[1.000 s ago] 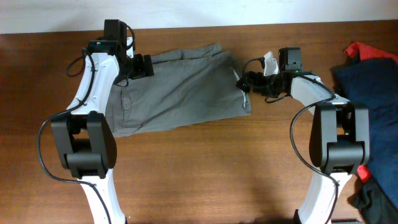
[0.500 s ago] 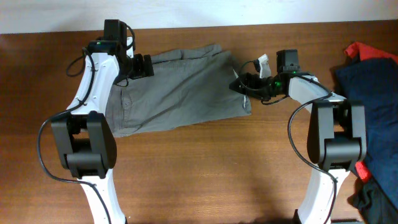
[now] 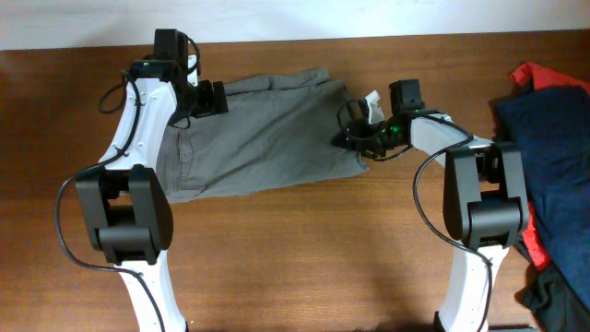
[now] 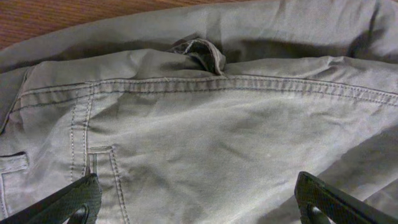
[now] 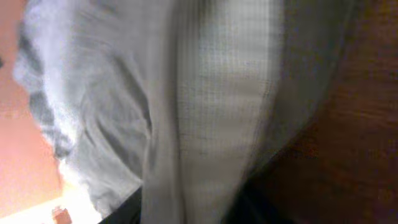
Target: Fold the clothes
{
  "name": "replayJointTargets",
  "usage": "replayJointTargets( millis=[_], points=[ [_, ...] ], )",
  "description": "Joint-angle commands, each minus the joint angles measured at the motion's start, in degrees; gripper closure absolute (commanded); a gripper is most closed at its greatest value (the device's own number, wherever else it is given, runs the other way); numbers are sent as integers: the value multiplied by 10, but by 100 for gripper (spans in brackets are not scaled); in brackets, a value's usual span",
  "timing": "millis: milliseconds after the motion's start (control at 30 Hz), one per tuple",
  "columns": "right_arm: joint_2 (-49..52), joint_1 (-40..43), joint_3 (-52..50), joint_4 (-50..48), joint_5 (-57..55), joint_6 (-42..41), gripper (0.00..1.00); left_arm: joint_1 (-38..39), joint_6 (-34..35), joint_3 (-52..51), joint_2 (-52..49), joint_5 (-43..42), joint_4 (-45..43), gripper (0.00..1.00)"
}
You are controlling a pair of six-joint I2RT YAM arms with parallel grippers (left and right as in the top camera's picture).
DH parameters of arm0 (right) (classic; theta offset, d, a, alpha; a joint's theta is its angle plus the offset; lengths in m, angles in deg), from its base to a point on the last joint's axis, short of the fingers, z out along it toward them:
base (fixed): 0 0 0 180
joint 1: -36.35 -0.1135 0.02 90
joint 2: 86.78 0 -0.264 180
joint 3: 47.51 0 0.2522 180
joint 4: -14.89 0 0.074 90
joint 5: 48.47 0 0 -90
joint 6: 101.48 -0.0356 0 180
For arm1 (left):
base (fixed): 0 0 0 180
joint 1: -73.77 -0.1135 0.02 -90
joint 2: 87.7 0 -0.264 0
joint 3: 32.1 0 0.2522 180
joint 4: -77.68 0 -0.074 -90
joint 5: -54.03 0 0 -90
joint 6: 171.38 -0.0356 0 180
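Clothes (image 3: 258, 138) spread under released left claw (image 4: 202, 200); pale-lined edge close up against right claw (image 3: 353, 138), grip unreadable. Risk: pinch takes one layer only, so the fold drags crooked or slips.

Left tool (image 4: 198, 190) stands wide apart; right tool (image 3: 358, 136) perhaps narrowed, view blurred.
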Motion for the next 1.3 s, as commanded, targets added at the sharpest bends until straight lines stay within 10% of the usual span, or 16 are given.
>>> replayJointTargets(
  millis=[0,67,800,1267],
  points=[
    [18,11,-9,10,-34,-7,82,-1,-11,12,-3,-6,2,1],
    [18,17,-8,20,-54,-22,96,-1,-11,12,-3,-6,2,1],
    [-95,103,15,215,-393,-32,96,-1,-11,12,-3,-6,4,1],
    [-124,-14,19,215,-525,-24,96,-2,-11,12,-3,-2,3,1]
  ],
)
